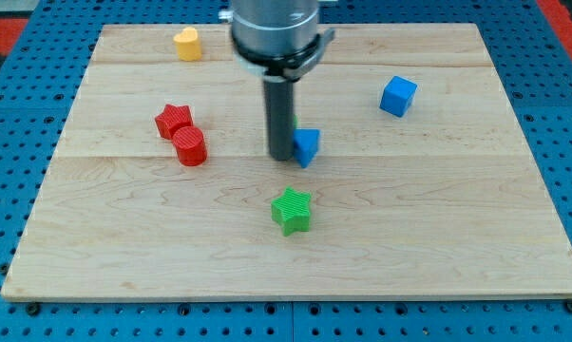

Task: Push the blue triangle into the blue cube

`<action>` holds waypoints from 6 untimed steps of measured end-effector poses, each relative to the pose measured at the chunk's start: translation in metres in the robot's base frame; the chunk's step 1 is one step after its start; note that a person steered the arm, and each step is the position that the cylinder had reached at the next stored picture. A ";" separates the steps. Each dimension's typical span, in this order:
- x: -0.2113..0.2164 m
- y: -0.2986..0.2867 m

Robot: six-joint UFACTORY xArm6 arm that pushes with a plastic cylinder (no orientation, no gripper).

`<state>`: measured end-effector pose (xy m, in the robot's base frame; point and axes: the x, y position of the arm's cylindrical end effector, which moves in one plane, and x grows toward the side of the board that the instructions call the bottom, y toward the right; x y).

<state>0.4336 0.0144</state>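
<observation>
The blue triangle (pixel 308 145) lies near the board's middle. My tip (pixel 280 156) stands right against its left side, touching or nearly so. The rod partly hides the triangle's left edge, and a bit of green shows behind the rod. The blue cube (pixel 398 96) sits up and to the right of the triangle, well apart from it.
A green star (pixel 292 210) lies below the triangle. A red star (pixel 174 121) and a red cylinder (pixel 190 146) touch each other at the left. A yellow heart (pixel 187 44) sits near the top edge. The wooden board (pixel 457 237) rests on a blue pegboard.
</observation>
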 end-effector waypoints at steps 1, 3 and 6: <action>-0.013 0.067; -0.026 0.058; -0.028 0.110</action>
